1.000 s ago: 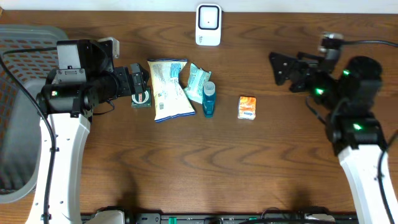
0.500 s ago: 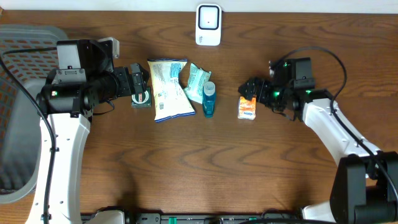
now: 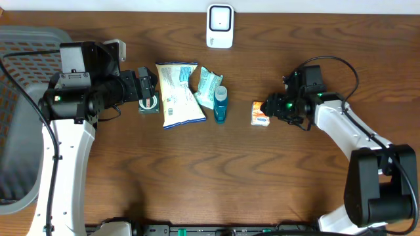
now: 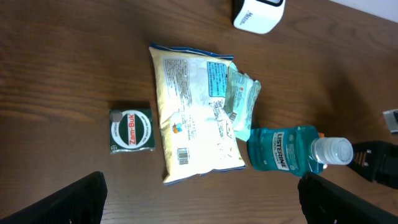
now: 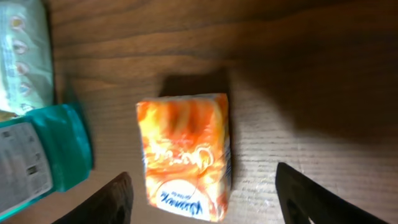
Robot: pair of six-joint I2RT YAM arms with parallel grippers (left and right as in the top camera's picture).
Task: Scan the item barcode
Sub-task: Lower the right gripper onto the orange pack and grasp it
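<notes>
Looking down from overhead, you find the orange packet (image 3: 259, 118) lying flat on the table (image 3: 197, 177), right of centre, apart from the blue bottle (image 3: 220, 105) to its left. The right gripper (image 3: 267, 107) sits low at the packet's right end. The scanner (image 3: 220, 26) stands at the far edge, well apart. The left gripper (image 3: 148, 93) hangs over a small green box (image 3: 149, 105), beside a white snack bag (image 3: 178, 94) and a wipes pack (image 3: 209, 85). A grey basket (image 3: 20, 65) sits far left.

Left wrist view: your left gripper (image 4: 200, 190) is spread wide, grasping nothing; box (image 4: 131, 129), bag (image 4: 193, 124) and bottle (image 4: 286, 149) lie below it.

Right wrist view: the right gripper (image 5: 200, 186) straddles the packet (image 5: 185, 152), with table showing on either side between packet and fingers (image 5: 115, 199). Closing, not yet gripping.
</notes>
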